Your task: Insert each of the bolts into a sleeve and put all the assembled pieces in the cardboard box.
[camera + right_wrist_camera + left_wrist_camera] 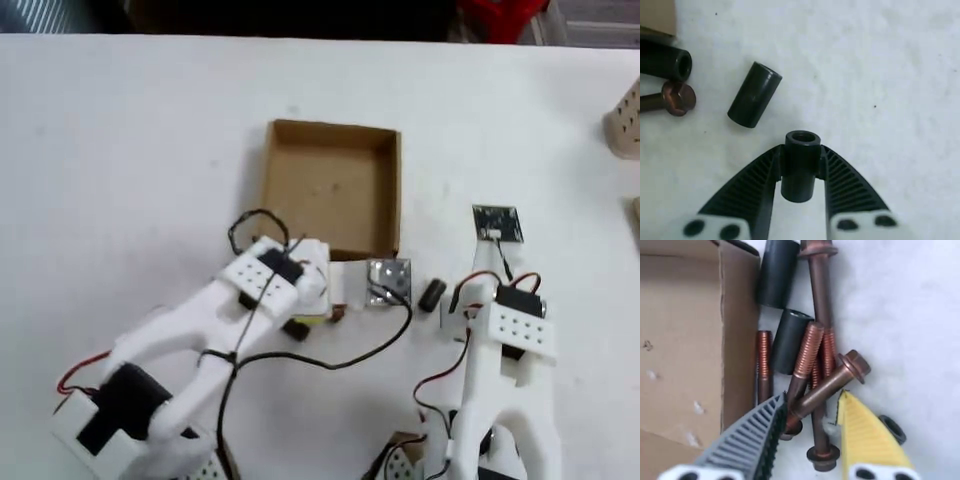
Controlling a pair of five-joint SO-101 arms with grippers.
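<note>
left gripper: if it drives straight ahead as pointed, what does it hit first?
Left gripper would likely meet the slanted bolt lying across the gap between its open fingers first, then the bolt pile behind. Its height over them is unclear.

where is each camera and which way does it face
High view: fixed above the table, looking down on cardboard box and both arms.
Left wrist: on left arm, looking past its open jaws at bolts beside the box.
Right wrist: on right arm, looking past jaws shut on a sleeve.
Shared: high and left wrist both show the box.
</note>
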